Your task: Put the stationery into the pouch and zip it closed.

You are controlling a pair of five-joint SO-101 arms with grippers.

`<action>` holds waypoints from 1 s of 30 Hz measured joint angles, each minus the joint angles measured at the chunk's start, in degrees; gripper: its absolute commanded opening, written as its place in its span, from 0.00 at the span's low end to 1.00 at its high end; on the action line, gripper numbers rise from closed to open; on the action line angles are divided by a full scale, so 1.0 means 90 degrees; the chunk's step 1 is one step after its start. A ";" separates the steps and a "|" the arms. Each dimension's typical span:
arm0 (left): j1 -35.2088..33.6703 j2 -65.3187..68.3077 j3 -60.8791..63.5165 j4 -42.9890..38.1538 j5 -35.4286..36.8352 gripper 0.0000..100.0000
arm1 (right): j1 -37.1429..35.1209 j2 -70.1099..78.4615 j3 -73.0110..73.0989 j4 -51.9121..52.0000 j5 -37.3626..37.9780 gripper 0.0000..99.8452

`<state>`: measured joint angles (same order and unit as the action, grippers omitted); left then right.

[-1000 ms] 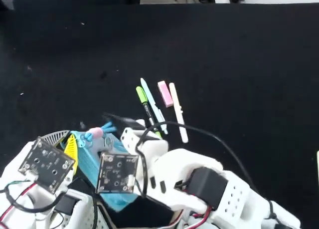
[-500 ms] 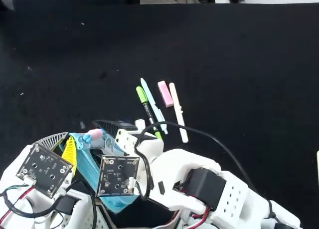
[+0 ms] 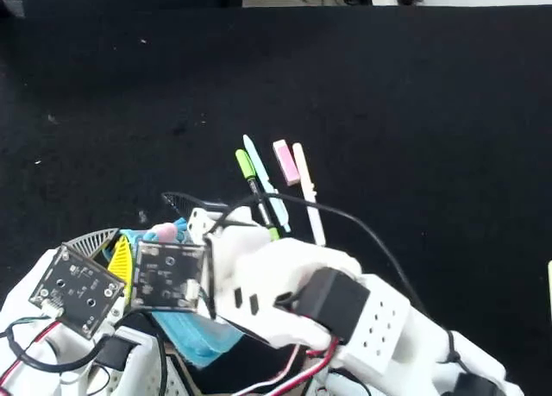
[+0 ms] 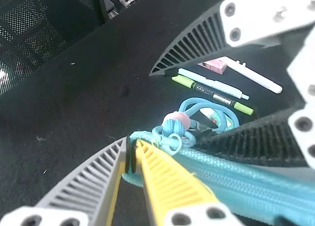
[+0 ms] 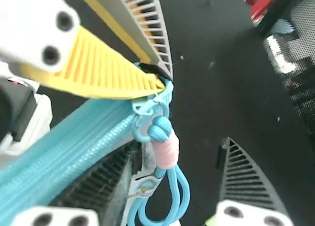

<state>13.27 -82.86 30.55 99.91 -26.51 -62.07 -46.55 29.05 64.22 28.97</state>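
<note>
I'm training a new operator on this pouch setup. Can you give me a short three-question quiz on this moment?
1. Multiple choice: the left gripper is shut on A) the end of the blue pouch, B) a pen, C) nothing.
2. True or false: the right gripper is shut on the zip pull cord.
3. How many pieces of stationery lie on the table?

Key: 1 A. 2 False: it is open, with the cord between its fingers. 3 Four: green pen, blue pen, pink eraser, white pen.
</note>
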 measured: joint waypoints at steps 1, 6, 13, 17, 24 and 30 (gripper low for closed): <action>0.0000 0.0000 0.0000 0.0000 0.0000 0.03 | 0.0000 0.0088 -0.0166 0.0166 0.0000 0.26; 0.0000 0.0000 0.0000 0.0000 0.0000 0.03 | 0.0000 0.0274 -0.0449 0.0479 0.0186 0.09; 0.0000 0.0000 0.0010 0.0010 0.0000 0.03 | 0.0010 0.0205 -0.0449 0.0488 0.0821 0.01; 0.0000 0.0000 0.0010 0.0010 0.0000 0.03 | 0.0010 0.0186 -0.0449 0.0488 0.0840 0.01; 0.0000 0.0000 0.0010 0.0010 0.0000 0.03 | -0.0068 -0.0801 -0.0361 0.0879 0.0352 0.07; 0.0000 0.0000 0.0010 0.0000 0.0000 0.03 | -0.0039 -0.0537 -0.0254 0.0879 -0.0117 0.36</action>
<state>13.27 -82.86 30.64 99.91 -26.51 -62.42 -51.38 26.77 72.13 27.91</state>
